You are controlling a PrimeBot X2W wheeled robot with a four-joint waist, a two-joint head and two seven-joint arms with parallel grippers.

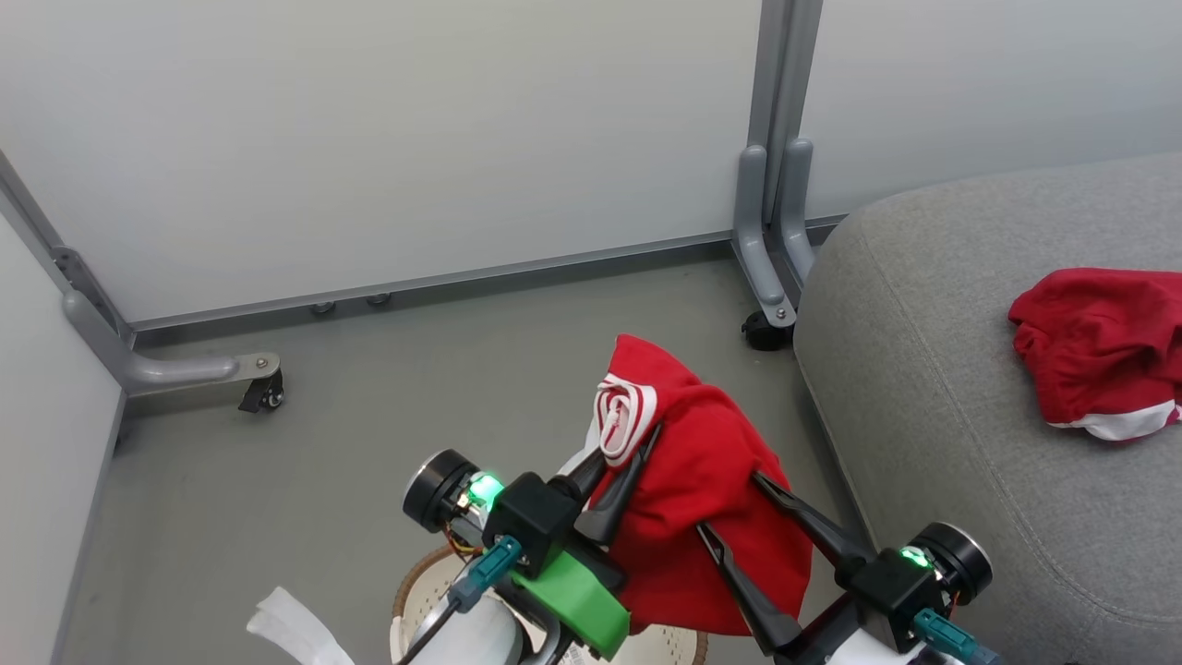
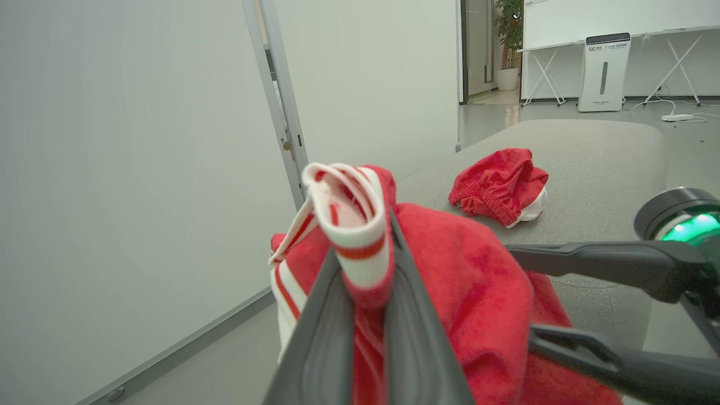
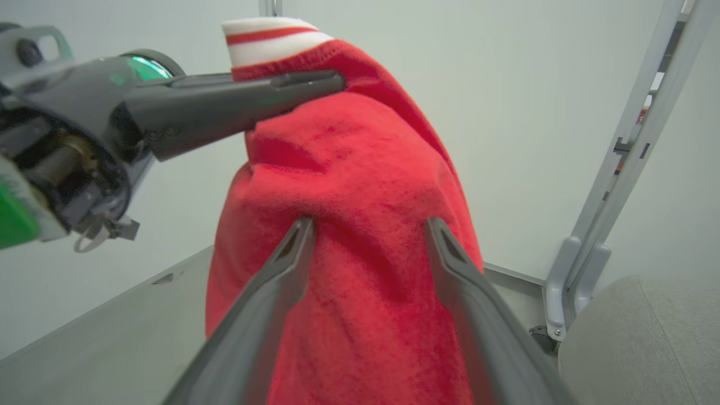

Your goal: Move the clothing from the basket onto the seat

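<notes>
A red garment (image 1: 702, 499) with a red-and-white striped cuff (image 2: 351, 225) hangs in the air above the basket (image 1: 406, 584), whose brown rim and white perforated wall peek in at the bottom edge. My left gripper (image 1: 639, 445) is shut on that striped cuff. My right gripper (image 1: 729, 503) is open, with both fingers lying against the hanging cloth (image 3: 365, 169) lower down. The grey seat (image 1: 923, 388) fills the right side. A second red garment (image 1: 1094, 346) with white trim lies crumpled on the seat.
Pale partition panels stand behind and to the left, on grey metal feet with castors (image 1: 263, 388) (image 1: 766, 328). A white strip (image 1: 291, 628) lies on the floor beside the basket. Beyond the seat a white appliance (image 2: 604, 70) stands by folding tables.
</notes>
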